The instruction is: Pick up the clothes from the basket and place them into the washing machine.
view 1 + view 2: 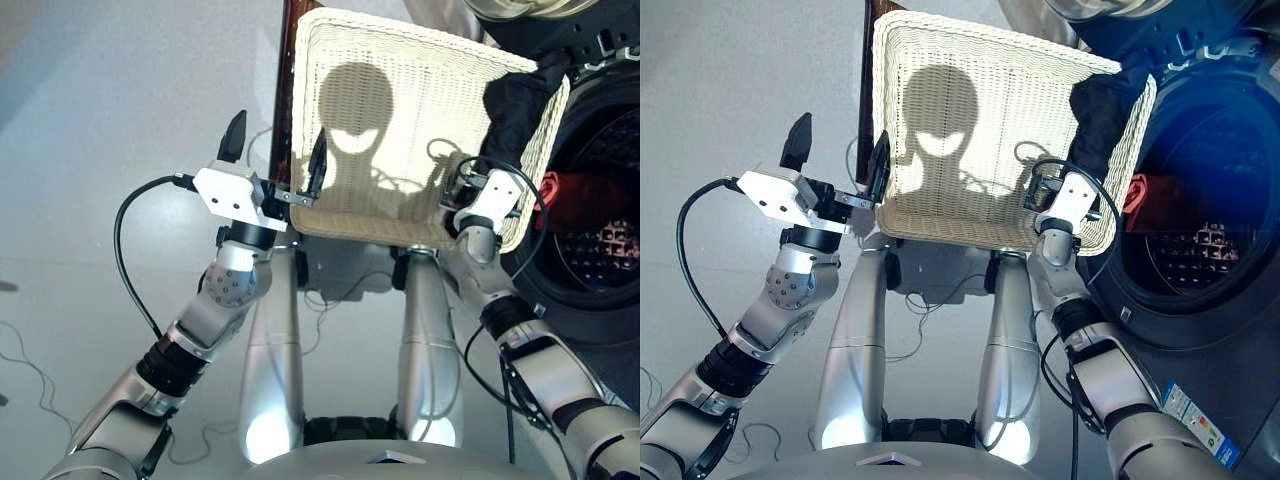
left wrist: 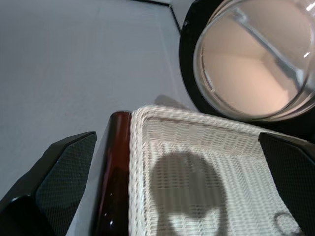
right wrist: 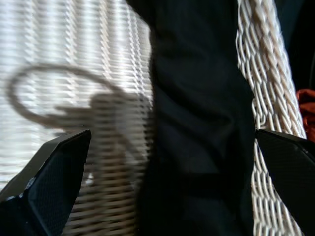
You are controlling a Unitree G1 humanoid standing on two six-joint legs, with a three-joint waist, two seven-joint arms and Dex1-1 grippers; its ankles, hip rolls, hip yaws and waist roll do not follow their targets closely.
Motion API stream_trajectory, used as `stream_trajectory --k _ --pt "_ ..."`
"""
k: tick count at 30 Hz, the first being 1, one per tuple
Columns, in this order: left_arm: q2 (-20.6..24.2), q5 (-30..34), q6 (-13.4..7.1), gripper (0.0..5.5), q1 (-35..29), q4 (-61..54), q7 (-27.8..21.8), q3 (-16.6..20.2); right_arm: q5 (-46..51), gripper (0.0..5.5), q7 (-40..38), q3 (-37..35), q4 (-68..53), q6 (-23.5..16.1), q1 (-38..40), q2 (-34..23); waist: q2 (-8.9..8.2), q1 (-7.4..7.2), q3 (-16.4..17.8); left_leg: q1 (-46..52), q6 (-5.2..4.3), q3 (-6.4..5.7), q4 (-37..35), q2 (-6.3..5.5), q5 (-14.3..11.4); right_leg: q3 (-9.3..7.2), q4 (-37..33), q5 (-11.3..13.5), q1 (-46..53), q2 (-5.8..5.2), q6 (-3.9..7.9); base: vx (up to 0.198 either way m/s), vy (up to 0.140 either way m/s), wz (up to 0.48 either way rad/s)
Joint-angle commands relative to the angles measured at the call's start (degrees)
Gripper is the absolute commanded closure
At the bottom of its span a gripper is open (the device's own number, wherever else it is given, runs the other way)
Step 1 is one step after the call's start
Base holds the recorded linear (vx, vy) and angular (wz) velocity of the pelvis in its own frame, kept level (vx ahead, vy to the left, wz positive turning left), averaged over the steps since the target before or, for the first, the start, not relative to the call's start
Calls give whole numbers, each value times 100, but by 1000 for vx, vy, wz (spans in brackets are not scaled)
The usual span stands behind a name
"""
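My right gripper [image 3: 167, 162] is wide open and holds nothing; its two fingers stand on both sides of the black cloth [image 3: 197, 123], which lies against the right wall of the basket [image 1: 400, 120]. The gripper hovers low over the basket's near right corner, and I cannot tell if it touches the cloth yet. My left gripper [image 1: 275, 165] is open too and empty, at the near left corner of the basket, one finger inside the rim and one outside, beside a dark brown rail [image 2: 110, 172].

In the head views the black piece bunches in the far right corner and hangs over the rim toward the washing machine [image 1: 1200, 230]. Inside the drum I see a coral-red cloth [image 1: 1140, 195], so I judge this piece is already done. The navy piece I cannot find; maybe it is deeper in the drum. The door [image 2: 251, 54] is open. So what remains, as I judge, is the black cloth.
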Motion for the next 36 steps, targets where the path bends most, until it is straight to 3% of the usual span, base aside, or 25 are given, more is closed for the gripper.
stream_trajectory --k 1,6,16,17,18,19,20,21,22,23,25,27,28,36 --pt "-76 43 -332 0 -22 -861 -70 -213 -25 0 -99 -315 296 -7 -187 -533 575 85 -91 101 -2 293 462 5 -533 -168 99 138 -264 209 -249 0 0 0" --pt "-12 34 -314 0 -126 -884 -109 -298 -143 0 132 -169 980 257 -583 -943 680 140 -91 -88 -6 278 533 -14 -561 -190 199 88 -463 192 -243 0 0 0" --pt "133 -150 -305 0 -76 -998 -270 -207 1014 0 787 -492 1433 326 -826 -1302 920 236 -91 -465 -12 323 959 -21 -702 -143 651 -55 -936 216 -222 8 0 0" --pt "124 -164 -294 0 3 -986 -285 -230 1058 0 821 -505 1436 328 -743 -1279 940 243 -91 -340 -34 317 1063 -28 -894 -127 772 -244 -819 213 -192 0 0 0" --pt "125 -168 -287 0 -38 -989 -289 -209 1088 0 853 -529 1408 318 -794 -1286 952 246 -91 -504 -6 337 1023 -18 -731 -154 722 -92 -977 208 -222 82 -10 -20" --pt "114 -183 -273 0 17 -972 -301 -246 1166 0 893 -545 1403 309 -725 -1267 954 235 -91 -377 -34 325 1103 -28 -908 -121 822 -257 -872 203 -193 -88 -22 -20" --pt "124 -178 -260 0 -38 -969 -305 -226 1239 0 912 -598 1409 295 -786 -1282 958 232 -91 -532 -8 351 1060 -24 -740 -146 758 -98 -1016 201 -220 73 -18 2" --pt "122 -178 -250 0 4 -958 -313 -259 1300 0 942 -602 1437 297 -736 -1264 963 232 -91 -393 -33 337 1128 -33 -910 -121 849 -260 -899 200 -191 -89 -19 11" --pt "136 -174 -245 0 -41 -966 -321 -235 1321 0 970 -628 1427 284 -779 -1269 971 225 -91 -546 -6 357 1077 -32 -738 -136 774 -98 -1036 201 -225 0 0 0" --pt "145 -185 -231 0 -52 -955 -349 -238 1361 0 1013 -638 1450 290 -796 -1252 978 226 -91 -555 -4 364 1060 -33 -719 -146 776 -86 -1052 204 -228 -93 -5 84" --pt "147 -210 -235 0 -64 -952 -373 -227 1438 321 1092 -650 1435 276 -782 -1231 987 220 -91 -543 -1 367 1026 -34 -706 -150 757 -76 -1047 204 -231 0 0 0" --pt "152 -221 -225 0 -77 -943 -405 -227 1487 494 1150 -660 1425 262 -783 -1220 989 225 -91 -517 3 373 970 -38 -688 -142 715 -61 -1028 203 -233 0 0 0" --pt "152 -235 -222 0 -90 -926 -415 -232 1507 550 1163 -665 1427 249 -790 -1213 990 226 -91 -510 4 380 945 -36 -680 -146 689 -55 -1014 197 -233 0 0 0" --pt "203 -273 -220 0 -86 -911 -451 -167 1480 550 1215 -609 1303 148 -797 -1112 941 197 -91 -453 24 390 835 -21 -655 -131 507 37 -927 208 -246 0 0 0"
